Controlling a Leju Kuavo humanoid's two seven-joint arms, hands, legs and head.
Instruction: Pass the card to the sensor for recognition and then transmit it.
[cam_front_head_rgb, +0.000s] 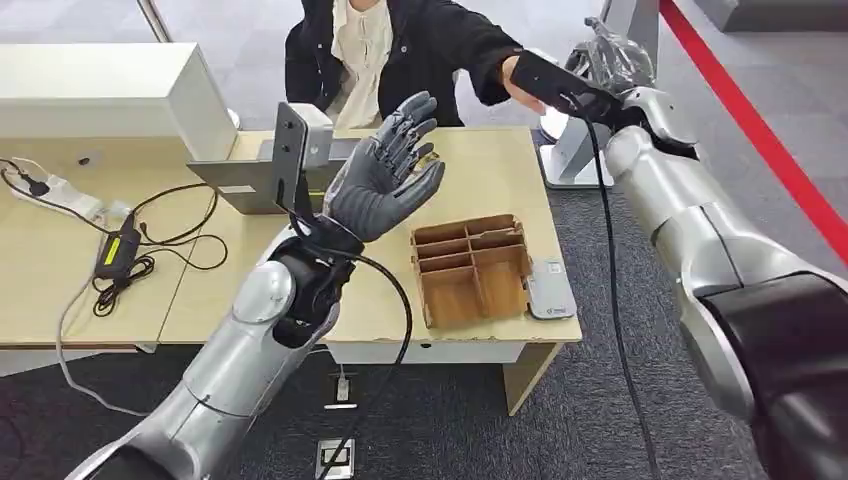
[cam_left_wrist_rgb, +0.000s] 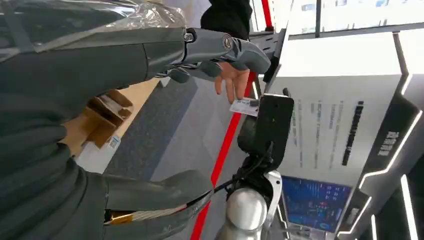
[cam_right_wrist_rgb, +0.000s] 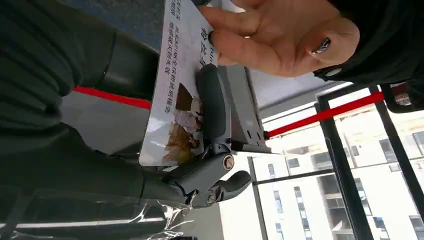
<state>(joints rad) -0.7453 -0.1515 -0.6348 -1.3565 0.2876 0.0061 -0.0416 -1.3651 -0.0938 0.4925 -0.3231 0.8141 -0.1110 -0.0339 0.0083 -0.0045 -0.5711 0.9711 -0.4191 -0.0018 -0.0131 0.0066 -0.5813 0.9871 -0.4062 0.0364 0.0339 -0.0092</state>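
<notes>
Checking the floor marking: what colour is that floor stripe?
Red, clearest in the head view: floor stripe.

Floor: grey carpet (cam_front_head_rgb: 600, 400) is laid throughout, crossed by a red stripe (cam_front_head_rgb: 760, 130) at the right.
Tabletop: a pale wooden tabletop (cam_front_head_rgb: 490, 170) is seen, with a white box-shaped unit (cam_front_head_rgb: 110, 95) placed at its far left.
Floor sockets: metal outlet plates (cam_front_head_rgb: 336, 455) are set into the carpet under the table's front edge.
Windows: tall dark-framed windows (cam_right_wrist_rgb: 350, 165) are lit by daylight, with pale buildings seen outside.
Wall display: a white panel with dark text (cam_left_wrist_rgb: 325, 110) is mounted above a blue screen (cam_left_wrist_rgb: 312, 202).
</notes>
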